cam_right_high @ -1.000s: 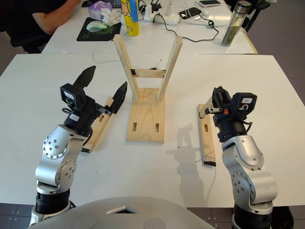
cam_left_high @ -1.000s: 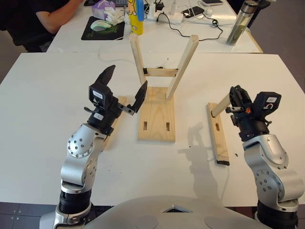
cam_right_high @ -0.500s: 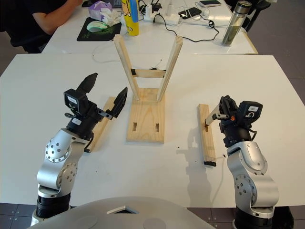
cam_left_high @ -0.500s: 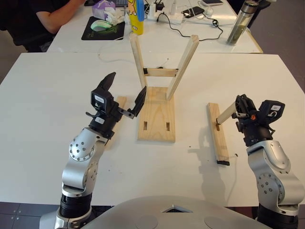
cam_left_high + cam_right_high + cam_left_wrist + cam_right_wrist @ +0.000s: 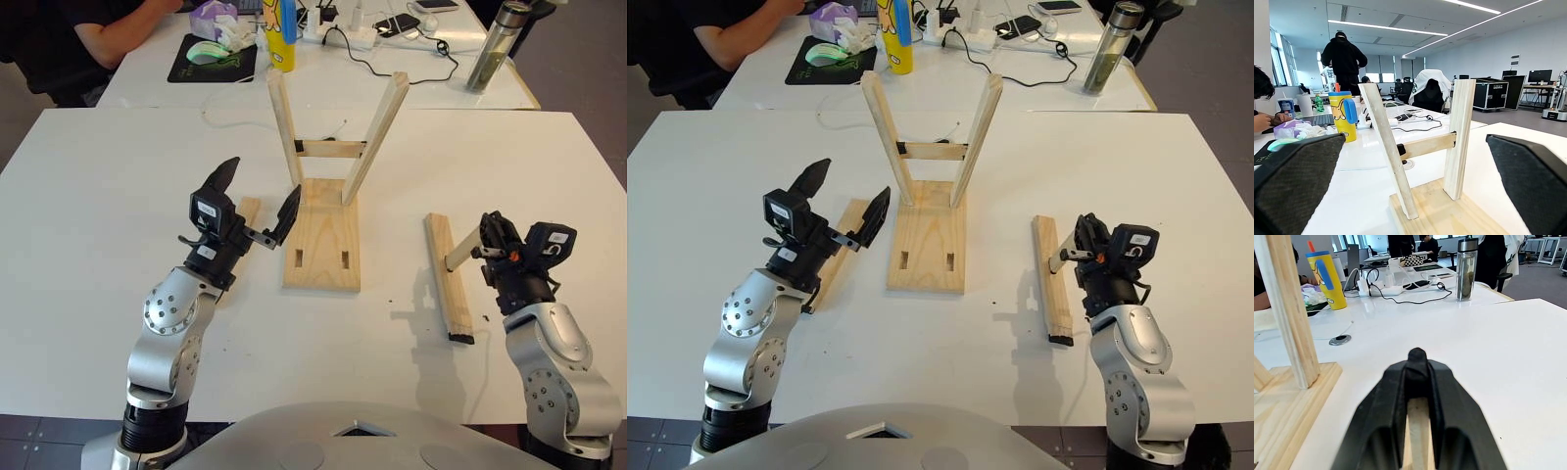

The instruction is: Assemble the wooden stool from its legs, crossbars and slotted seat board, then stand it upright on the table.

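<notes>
Left tool [image 5: 265, 177] spread wide, gripping nothing, hovering at 9 o'clock of the slotted seat board [image 5: 321, 243], over a loose leg [image 5: 836, 257] flat on the counter [image 5: 98, 196]. Right tool [image 5: 488, 233] at 3 o'clock, clamped on a crossbar [image 5: 462, 249], its free end touching another leg [image 5: 448, 284] lying flat. Seat board lies mid-counter, two upright legs [image 5: 377, 132] rising from its far end. At 12 o'clock, far counter: yellow cup [image 5: 282, 34], straw inside.

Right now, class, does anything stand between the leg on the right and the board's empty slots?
Nothing visible does. The right gripper is shut on a crossbar meeting the leg, which lies flat; only bare table separates it from the two empty slots in the board.
</notes>
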Action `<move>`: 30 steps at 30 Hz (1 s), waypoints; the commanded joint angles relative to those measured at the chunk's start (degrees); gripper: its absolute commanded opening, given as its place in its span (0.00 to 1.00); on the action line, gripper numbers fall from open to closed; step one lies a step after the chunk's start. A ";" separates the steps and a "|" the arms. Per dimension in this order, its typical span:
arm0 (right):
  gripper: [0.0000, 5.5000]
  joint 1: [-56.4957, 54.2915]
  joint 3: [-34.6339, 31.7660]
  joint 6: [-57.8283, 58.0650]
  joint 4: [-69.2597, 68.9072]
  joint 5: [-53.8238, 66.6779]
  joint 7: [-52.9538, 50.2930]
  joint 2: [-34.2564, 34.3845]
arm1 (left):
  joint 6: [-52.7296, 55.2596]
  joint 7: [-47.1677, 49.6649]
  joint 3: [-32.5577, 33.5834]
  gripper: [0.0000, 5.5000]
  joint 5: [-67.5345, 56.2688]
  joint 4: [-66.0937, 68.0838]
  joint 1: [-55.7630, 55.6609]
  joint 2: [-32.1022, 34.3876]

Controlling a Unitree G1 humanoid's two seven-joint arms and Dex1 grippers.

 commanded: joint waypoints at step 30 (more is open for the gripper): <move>0.08 -9.89 10.47 -29.60 29.25 -16.15 8.05 8.72 | 0.87 -5.52 -0.18 0.97 -0.95 6.40 -8.22 2.11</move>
